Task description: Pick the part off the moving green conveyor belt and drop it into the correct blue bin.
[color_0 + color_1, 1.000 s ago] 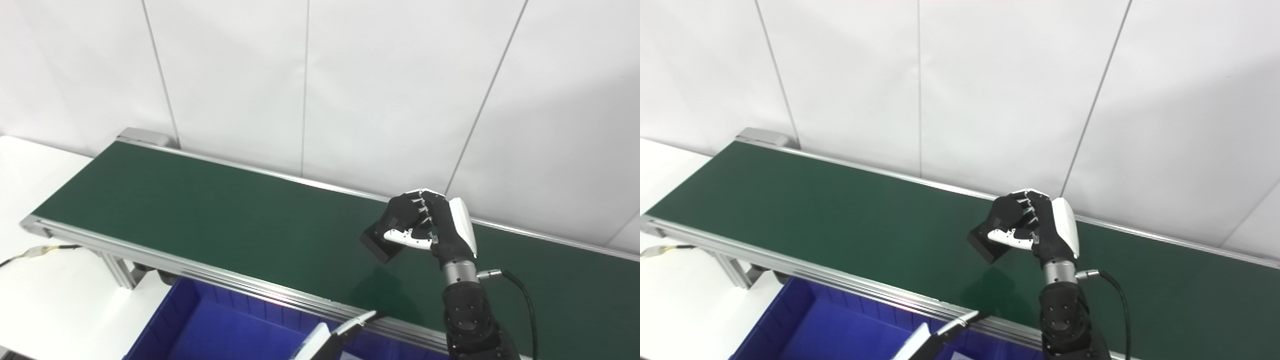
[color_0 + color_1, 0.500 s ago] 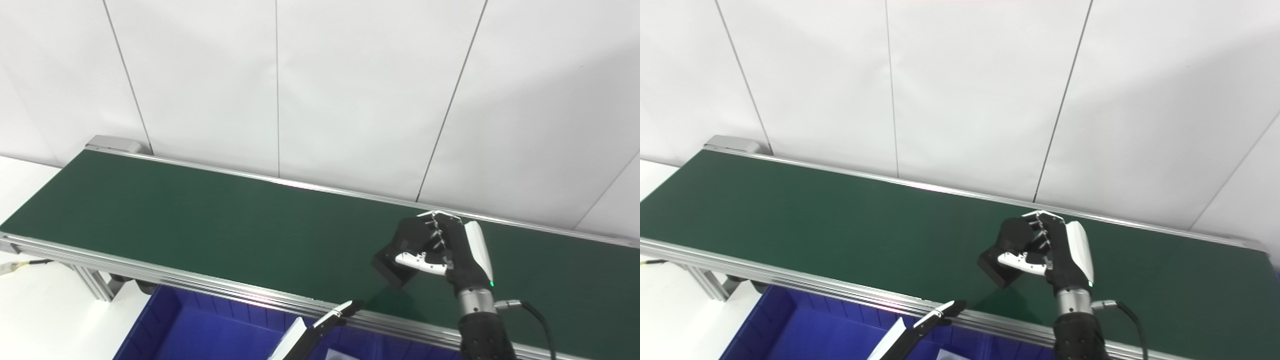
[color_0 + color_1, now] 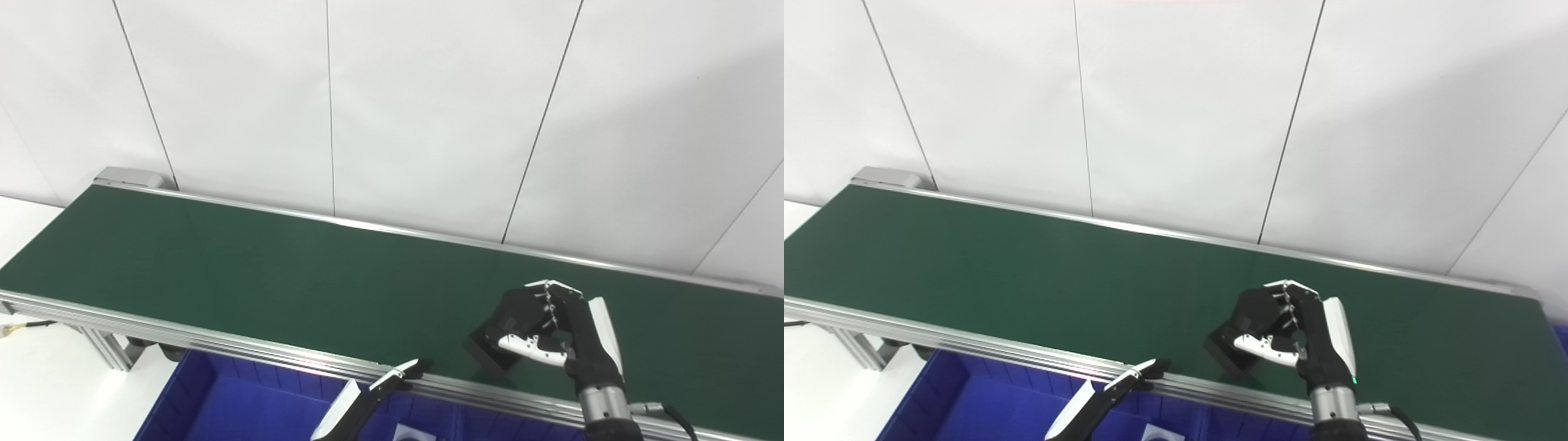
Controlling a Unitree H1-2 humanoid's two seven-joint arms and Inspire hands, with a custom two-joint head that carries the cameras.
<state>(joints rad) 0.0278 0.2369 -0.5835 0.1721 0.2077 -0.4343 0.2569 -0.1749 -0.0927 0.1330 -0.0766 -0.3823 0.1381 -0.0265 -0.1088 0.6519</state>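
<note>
I see the blue bin (image 3: 202, 398) at the bottom of both head views, at about 7 o'clock from picture centre, tucked just below the near rail (image 3: 184, 334) of the conveyor. Its floor is mostly bare blue; a small pale ring-shaped object (image 3: 411, 433) lies at the bottom edge near 6 o'clock, cut off so I cannot tell what it is.

My right robot hand (image 3: 551, 331) sits at about 4 o'clock, clenched around the black part (image 3: 487, 354), a dark block gripped between the curled fingers (image 3: 1258, 309) and the white thumb. The part hangs just above the green belt (image 3: 245, 269), close to the near rail, with a faint shadow under it.

My left robot hand (image 3: 380, 398) enters at 6 o'clock; only a white segment and a dark fingertip show, the tip touching or just over the near rail. I cannot tell whether it is released or clenched.

The rest of the belt runs bare from 9 o'clock to 3 o'clock. The far rail (image 3: 429, 236) lies against the white panelled wall (image 3: 429, 110), so room there is tight. The belt's left end cap (image 3: 125, 177) is at 10 o'clock, with the white counter (image 3: 37, 398) beyond it at 8 o'clock, where a cable (image 3: 24, 326) trails by the frame leg (image 3: 107, 352).
</note>
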